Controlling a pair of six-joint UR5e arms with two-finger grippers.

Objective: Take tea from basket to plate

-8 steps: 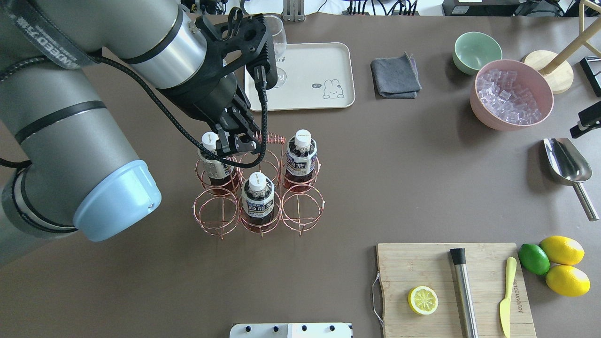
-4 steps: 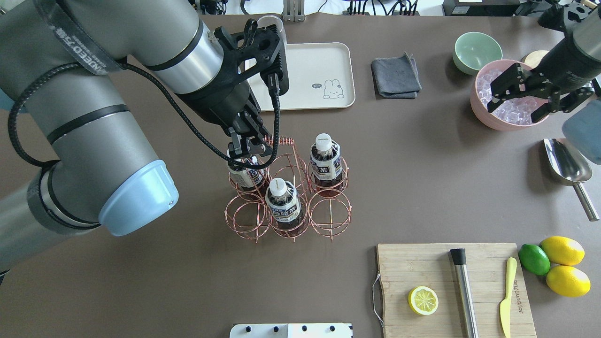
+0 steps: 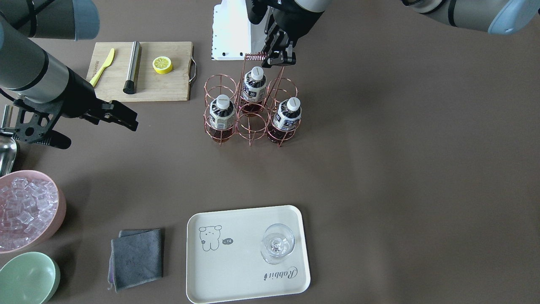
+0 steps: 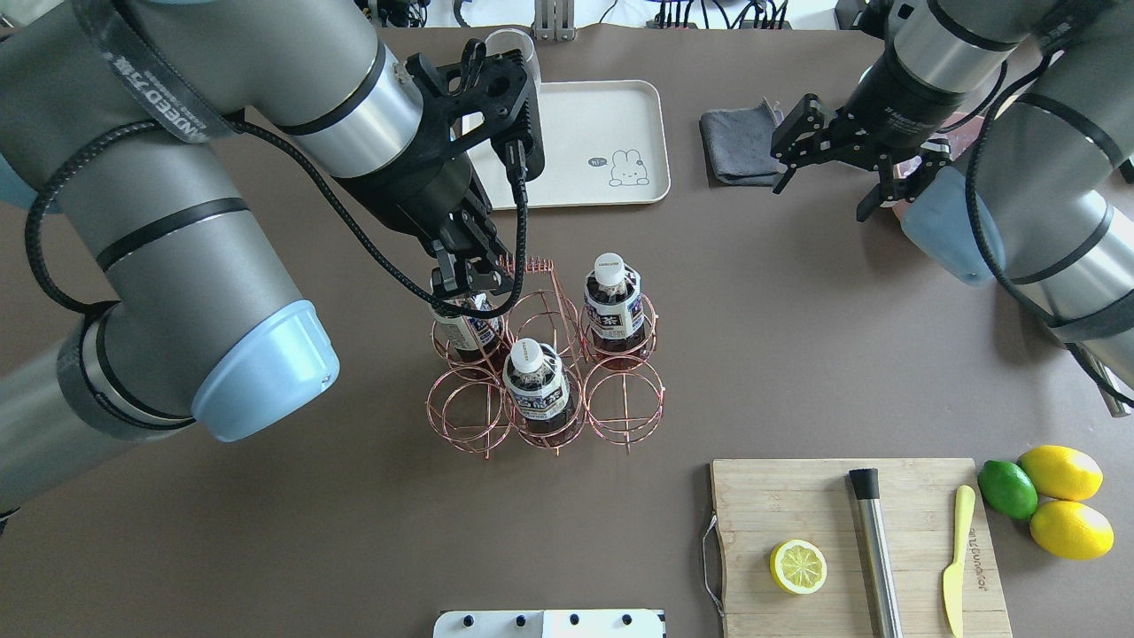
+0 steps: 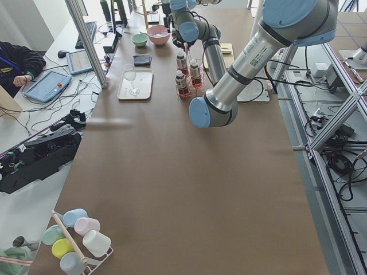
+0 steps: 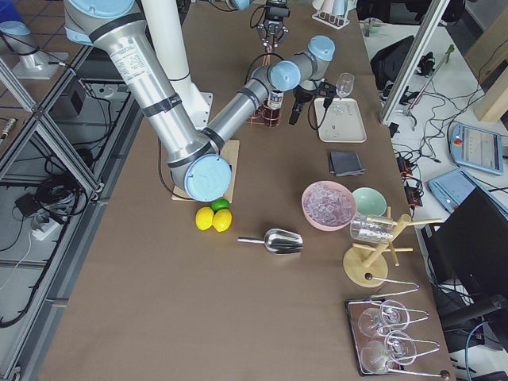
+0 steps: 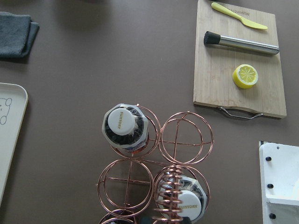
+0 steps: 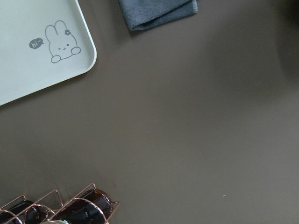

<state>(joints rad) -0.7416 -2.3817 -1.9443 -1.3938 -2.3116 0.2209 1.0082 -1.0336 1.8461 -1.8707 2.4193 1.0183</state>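
Standing in the basket (image 7: 186,138), the tea (image 7: 123,124) shows "SUNTORY" on top.

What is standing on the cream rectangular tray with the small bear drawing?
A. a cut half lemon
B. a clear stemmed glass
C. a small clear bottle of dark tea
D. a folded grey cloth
B: a clear stemmed glass stands upright on the cream tray, near the "Rabbit" script, and nothing else is on it.
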